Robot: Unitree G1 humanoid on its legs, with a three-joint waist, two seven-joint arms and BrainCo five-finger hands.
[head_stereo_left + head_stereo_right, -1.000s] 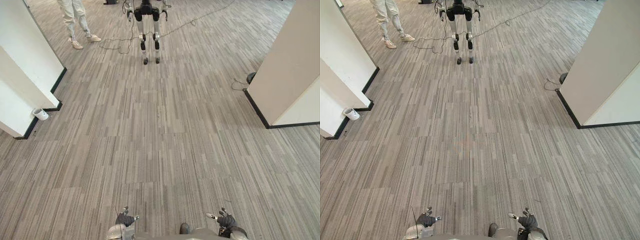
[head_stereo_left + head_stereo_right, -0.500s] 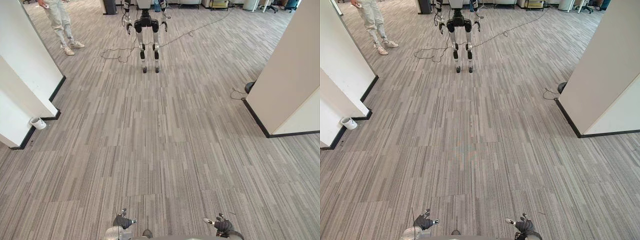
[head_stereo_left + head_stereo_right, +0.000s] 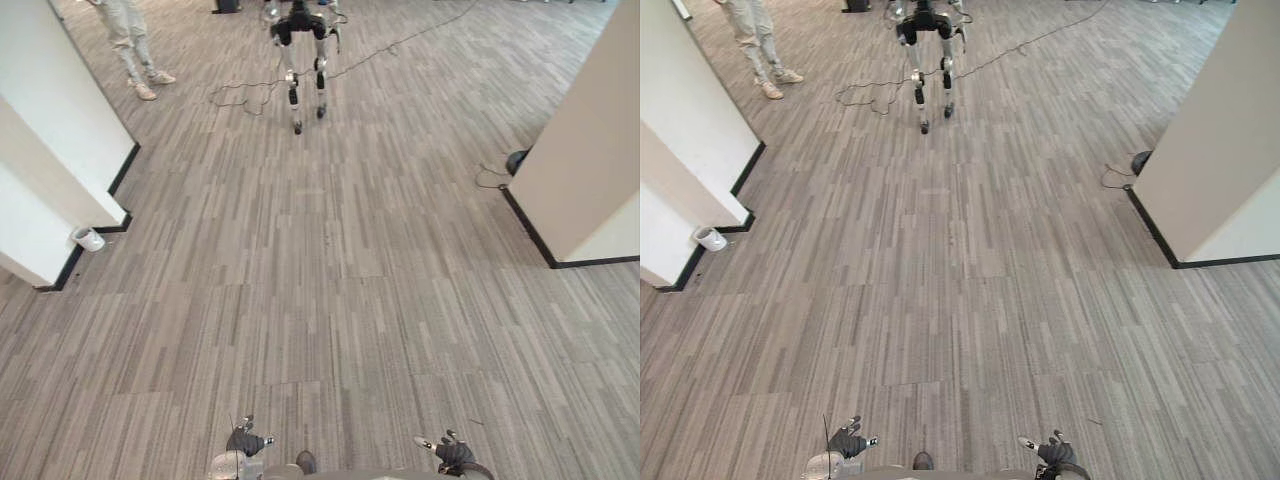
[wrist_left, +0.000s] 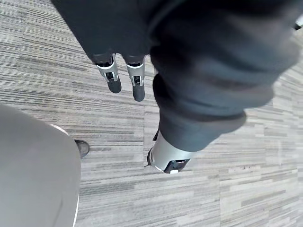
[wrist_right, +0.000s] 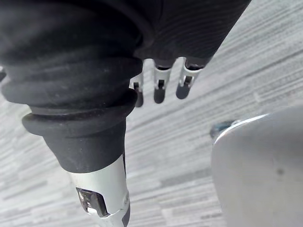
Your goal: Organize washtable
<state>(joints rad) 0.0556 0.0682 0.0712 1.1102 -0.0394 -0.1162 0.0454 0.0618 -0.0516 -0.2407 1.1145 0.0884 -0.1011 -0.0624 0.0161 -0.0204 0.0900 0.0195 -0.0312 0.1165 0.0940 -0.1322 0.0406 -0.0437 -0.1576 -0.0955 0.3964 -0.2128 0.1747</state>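
Grey striped carpet (image 3: 330,280) is filling the space ahead of you, and the whole picture is sliding a little against half a second ago. That is your head camera moving, not the things on the floor. The second robot (image 3: 305,50) is standing far ahead, again closer to the top edge of your view. I judge you are still walking or turning in search of the job. I cannot tell where the washtable stands, so no tidying is starting yet.

Your left hand (image 3: 245,440) and right hand (image 3: 455,452) are hanging low at your sides, with fingers (image 4: 113,78) loosely straight and holding nothing.

A person (image 3: 130,40) is standing just left of the second robot. Well nearer to you and left of it, a white wall corner (image 3: 50,130) is jutting out, with a small white cup (image 3: 90,238) at its foot. Nearer and right of it, another wall (image 3: 590,170) is closing in, with a dark round object (image 3: 516,160) by its base. The second robot itself is not blocking the path just ahead, so you are probably not needing to steer round it.
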